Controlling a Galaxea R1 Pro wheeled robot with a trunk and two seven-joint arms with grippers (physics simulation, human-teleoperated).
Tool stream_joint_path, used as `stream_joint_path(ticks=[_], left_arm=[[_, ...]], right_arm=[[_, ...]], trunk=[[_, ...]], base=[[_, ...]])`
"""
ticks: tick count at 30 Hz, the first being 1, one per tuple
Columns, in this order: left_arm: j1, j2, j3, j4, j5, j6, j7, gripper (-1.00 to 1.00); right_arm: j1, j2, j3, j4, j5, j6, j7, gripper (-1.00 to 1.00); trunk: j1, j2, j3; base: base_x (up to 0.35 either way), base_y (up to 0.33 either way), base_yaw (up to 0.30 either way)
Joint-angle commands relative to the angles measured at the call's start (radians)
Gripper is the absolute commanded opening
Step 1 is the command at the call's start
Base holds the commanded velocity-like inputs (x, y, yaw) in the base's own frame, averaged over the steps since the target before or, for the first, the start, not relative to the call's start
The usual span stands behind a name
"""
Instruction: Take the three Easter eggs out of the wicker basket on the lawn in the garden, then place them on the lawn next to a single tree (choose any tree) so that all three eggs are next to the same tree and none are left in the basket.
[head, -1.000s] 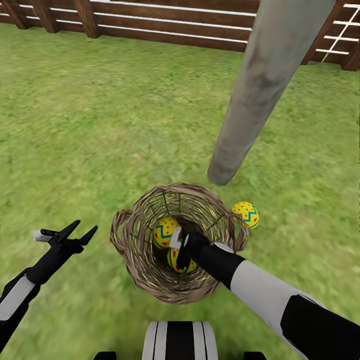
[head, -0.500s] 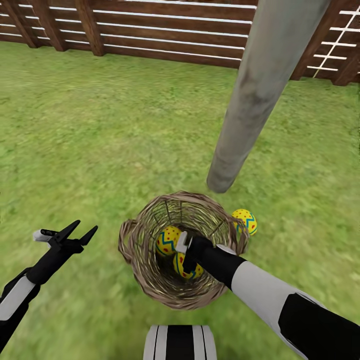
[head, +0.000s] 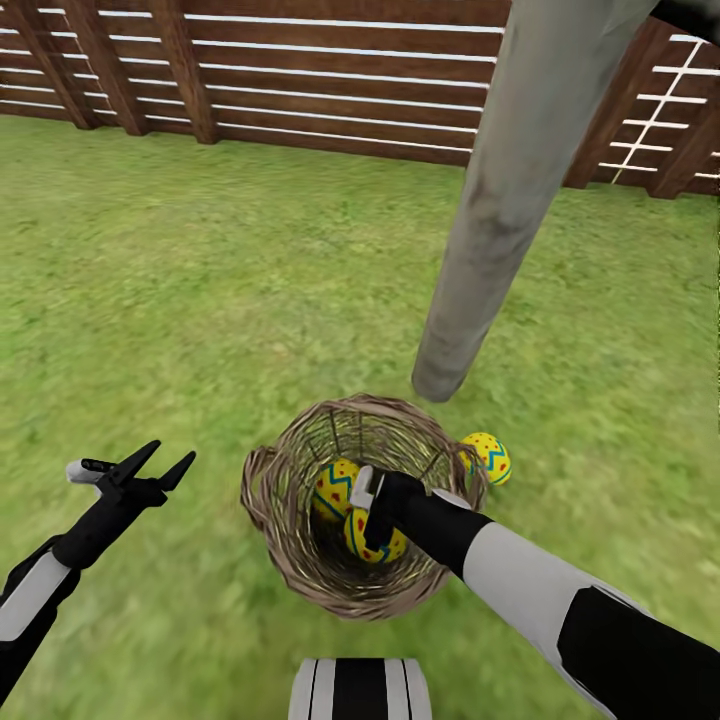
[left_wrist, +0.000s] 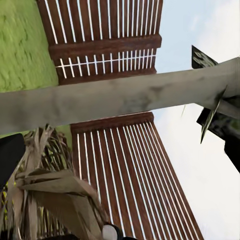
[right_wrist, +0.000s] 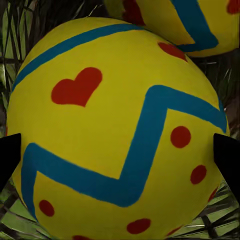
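We see the wicker basket (head: 362, 505) on the lawn (head: 200, 300) just beside the tree (head: 480, 250). Two Easter eggs lie inside it: the far egg (head: 333, 487) and the near egg (right_wrist: 117, 135). Our right tool (head: 368, 515) reaches into the basket, its fingertips (right_wrist: 9, 155) straddling the near egg; whether they grip it, we cannot tell. The third egg (head: 489, 457) rests on grass by the trunk. Our left tool (head: 150, 462) hovers spread apart, holding nothing.

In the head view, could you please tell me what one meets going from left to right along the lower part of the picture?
Left end effector → basket → egg on the lawn.
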Motion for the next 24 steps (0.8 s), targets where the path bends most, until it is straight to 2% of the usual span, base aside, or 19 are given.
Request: stream_joint_path(ticks=[1,12,16,19,24], left_arm=[[0.0,0.0,-0.001,0.0,0.006,0.008,0.0,1.0],[0.0,0.0,-0.001,0.0,0.006,0.009,0.0,1.0],[0.0,0.0,-0.001,0.009,0.007,0.01,0.0,1.0],[0.0,0.001,0.0,0.03,0.009,0.01,0.0,1.0],[0.0,0.002,0.001,0.031,0.009,0.01,-0.002,1.0]], right_arm=[[-0.001,-0.001,0.003,-0.001,0.012,0.002,0.021,-1.0],[-0.001,-0.008,0.003,-0.002,0.015,0.003,0.085,-1.0],[-0.001,-0.008,0.003,-0.001,0.017,0.005,0.15,-1.0],[-0.001,-0.008,0.003,-0.004,0.033,0.074,0.161,-1.0],[-0.001,-0.008,0.003,-0.009,0.037,0.087,0.184,-1.0]], trunk=[[-0.001,0.0,0.003],[-0.006,0.003,0.046],[-0.007,0.004,0.061],[-0.009,0.004,0.073],[-0.011,0.005,0.092]], base=[[0.0,0.0,0.0],[0.0,0.0,0.0],[0.0,0.0,0.0],[0.0,0.0,0.0],[0.0,0.0,0.0]])
